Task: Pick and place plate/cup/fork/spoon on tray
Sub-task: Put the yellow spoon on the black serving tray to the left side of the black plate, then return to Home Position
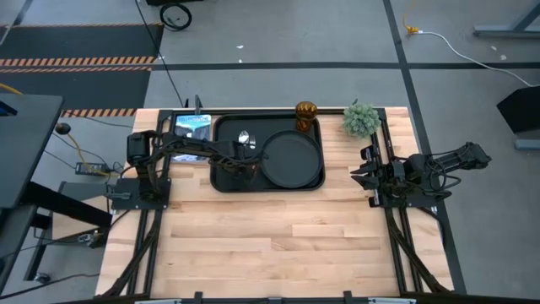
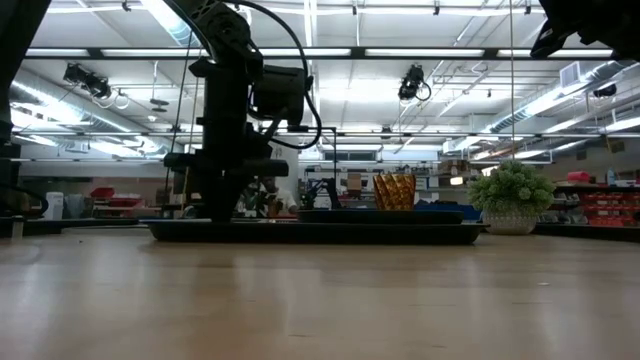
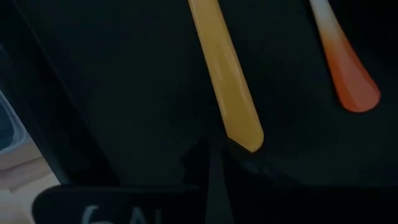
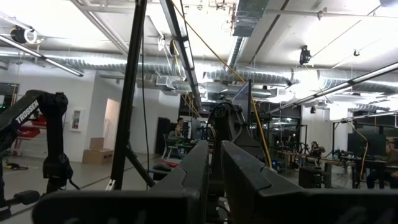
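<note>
Pale wood planks form the table (image 1: 278, 245), and in the high view a wide bare expanse of it is seen between the arms and the near edge. The large black rectangular tray (image 1: 224, 127) with rounded corners is placed toward the far edge, midway between left and right. The round matte-black plate (image 1: 291, 159) is seated in the tray's right half, its rim close to the tray's right lip. The spoon's rounded silver bowl (image 1: 244, 138) and the fork's silver tines (image 1: 251, 144) are seen on the tray's left half, just beside the plate. The small amber-brown glass cup (image 1: 305, 111) is stood at the tray's far right corner; whether it is on or just outside the lip cannot be told. A green potted plant (image 1: 361, 119) is set near the table's far right corner. The left gripper (image 1: 236, 162) is extended over the tray's left half; the right gripper (image 1: 361, 173) is parked at the table's right edge.

In the low view, the tray (image 2: 310, 231) is seen edge-on, with the cup (image 2: 395, 189) and plant (image 2: 512, 196) behind it.

In the left wrist view, the spoon's yellow-orange handle (image 3: 225, 74) and the fork's reddish-orange handle (image 3: 348, 70) are laid on the tray floor, apart from each other. The jaws are slightly open.

In the right wrist view, the right fingers (image 4: 249, 177) are shown nearly together, with nothing between them.
</note>
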Tool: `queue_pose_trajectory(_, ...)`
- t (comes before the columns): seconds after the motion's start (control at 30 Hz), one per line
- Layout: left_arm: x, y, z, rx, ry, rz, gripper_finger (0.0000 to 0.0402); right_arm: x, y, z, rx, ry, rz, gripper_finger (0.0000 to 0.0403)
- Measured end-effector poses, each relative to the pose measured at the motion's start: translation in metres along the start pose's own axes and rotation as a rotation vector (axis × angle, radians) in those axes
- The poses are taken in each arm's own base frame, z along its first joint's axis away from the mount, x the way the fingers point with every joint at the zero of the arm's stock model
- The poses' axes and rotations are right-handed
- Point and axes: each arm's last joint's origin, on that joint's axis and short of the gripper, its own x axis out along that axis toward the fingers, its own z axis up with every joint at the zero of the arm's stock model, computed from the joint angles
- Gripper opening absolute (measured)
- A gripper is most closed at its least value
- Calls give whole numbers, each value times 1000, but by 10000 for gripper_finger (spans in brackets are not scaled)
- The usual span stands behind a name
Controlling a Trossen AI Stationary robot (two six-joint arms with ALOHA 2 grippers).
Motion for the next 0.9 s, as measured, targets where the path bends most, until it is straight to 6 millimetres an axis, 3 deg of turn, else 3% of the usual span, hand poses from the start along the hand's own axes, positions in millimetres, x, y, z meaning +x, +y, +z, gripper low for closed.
queue_pose_trajectory(0.27, 16, -6, 1, 25, 10, 5, 52, 0, 0, 0, 0, -1, 1, 50)
queue_pose_trajectory(0.43, 15, -7, 2, 24, 7, -11, 52, 0, 0, 0, 0, 0, 4, 50)
queue_pose_trajectory(0.9, -23, 7, 4, -11, -63, -59, 52, 0, 0, 0, -1, -1, 3, 50)
